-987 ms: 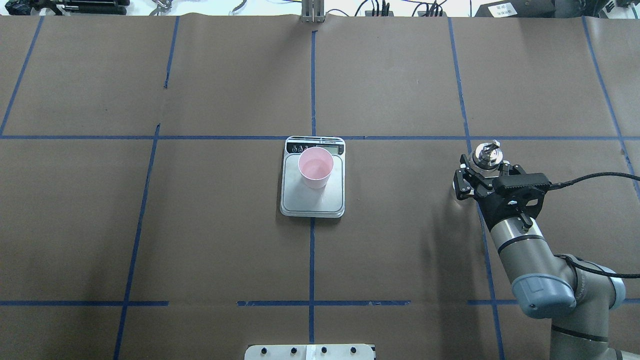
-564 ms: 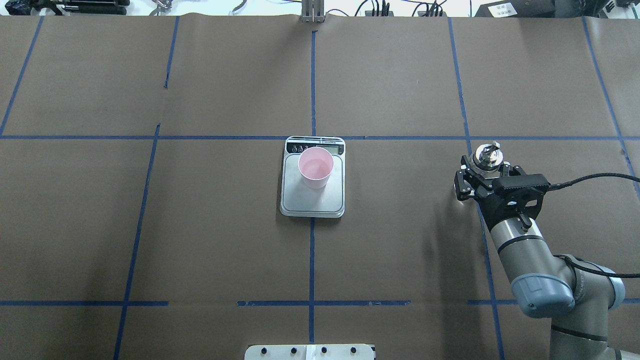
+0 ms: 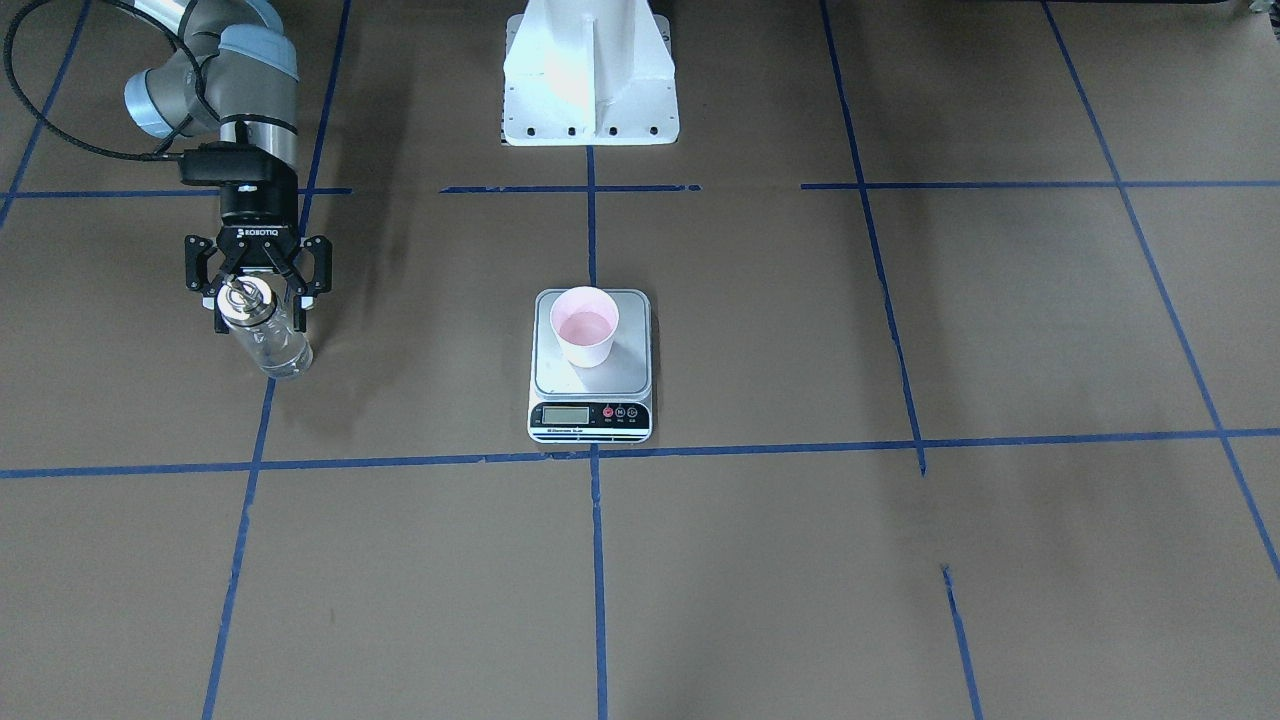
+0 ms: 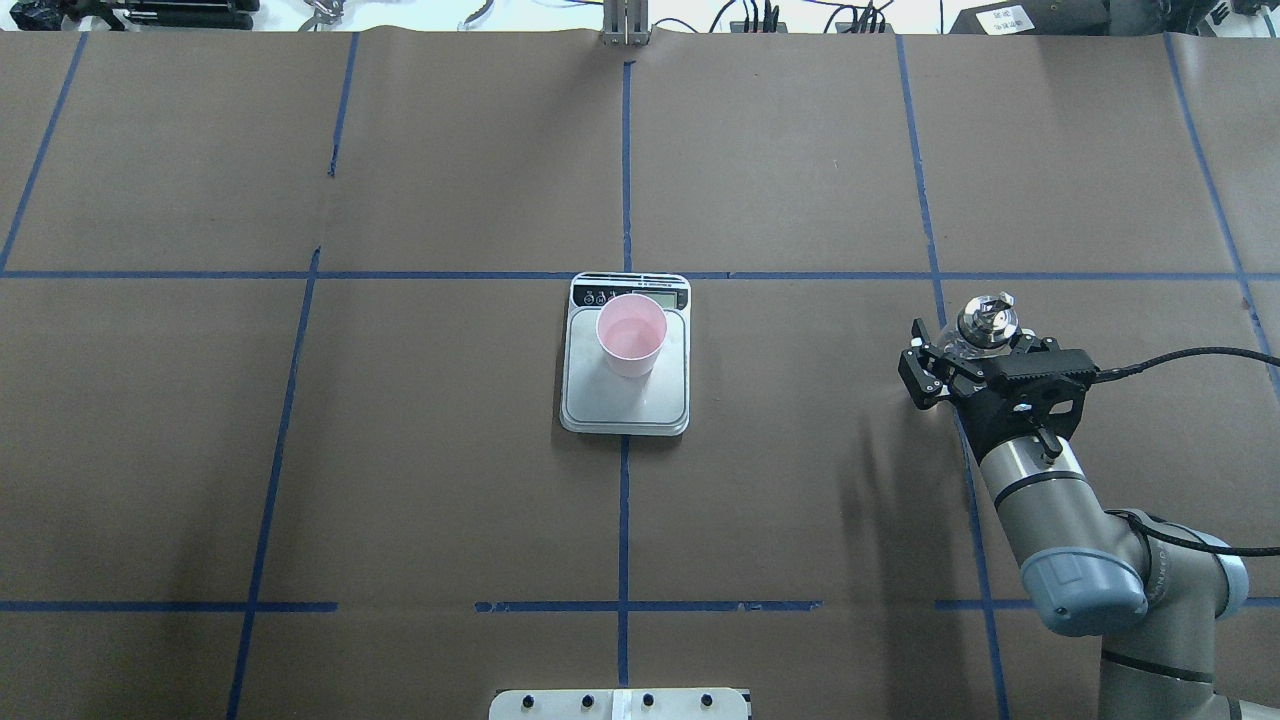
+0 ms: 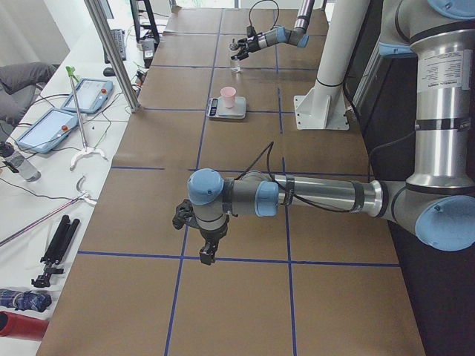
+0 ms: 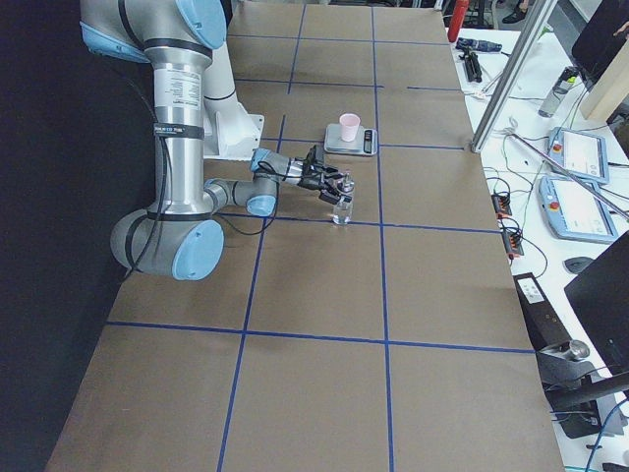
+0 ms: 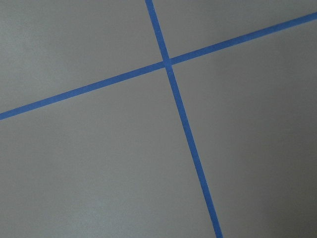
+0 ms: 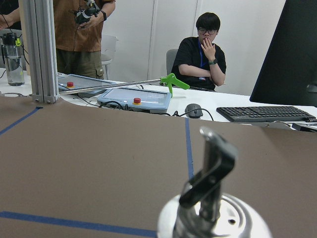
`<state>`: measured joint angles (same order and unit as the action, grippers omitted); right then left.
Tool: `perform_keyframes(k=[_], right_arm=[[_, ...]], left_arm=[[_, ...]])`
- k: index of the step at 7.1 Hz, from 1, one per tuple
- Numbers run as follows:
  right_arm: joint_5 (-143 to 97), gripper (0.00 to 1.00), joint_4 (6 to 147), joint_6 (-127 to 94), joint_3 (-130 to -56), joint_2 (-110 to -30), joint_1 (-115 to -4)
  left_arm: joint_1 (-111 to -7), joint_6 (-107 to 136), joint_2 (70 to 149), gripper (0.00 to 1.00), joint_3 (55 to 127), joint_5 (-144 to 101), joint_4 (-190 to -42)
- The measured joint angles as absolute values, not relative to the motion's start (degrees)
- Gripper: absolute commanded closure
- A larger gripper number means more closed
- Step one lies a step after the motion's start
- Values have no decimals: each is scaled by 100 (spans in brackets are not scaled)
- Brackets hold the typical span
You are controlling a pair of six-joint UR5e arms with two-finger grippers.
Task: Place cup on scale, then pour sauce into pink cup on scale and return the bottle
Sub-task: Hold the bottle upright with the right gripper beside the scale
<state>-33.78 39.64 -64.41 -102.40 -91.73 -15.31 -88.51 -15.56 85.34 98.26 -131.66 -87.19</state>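
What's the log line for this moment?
cup: upright on scale | bottle: standing on table | right gripper: open, astride bottle top | left gripper: state unclear

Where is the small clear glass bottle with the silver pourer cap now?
The bottle stands at the right of the overhead view, on a blue tape line, by the right hand, well right of the flat silver-grey kitchen scale.

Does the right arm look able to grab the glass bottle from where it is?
Probably yes: the right end effector is open right beside the glass bottle, and nothing stands between them.
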Motion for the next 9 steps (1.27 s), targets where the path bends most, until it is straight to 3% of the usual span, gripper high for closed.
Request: perform_keyframes(k=[9], right_arm=[[-3185,0,3964,-6601,-10165,-9311,-1537]], left_arm=[[-8851,-1556,8542,0,9838,-13175,-8729]])
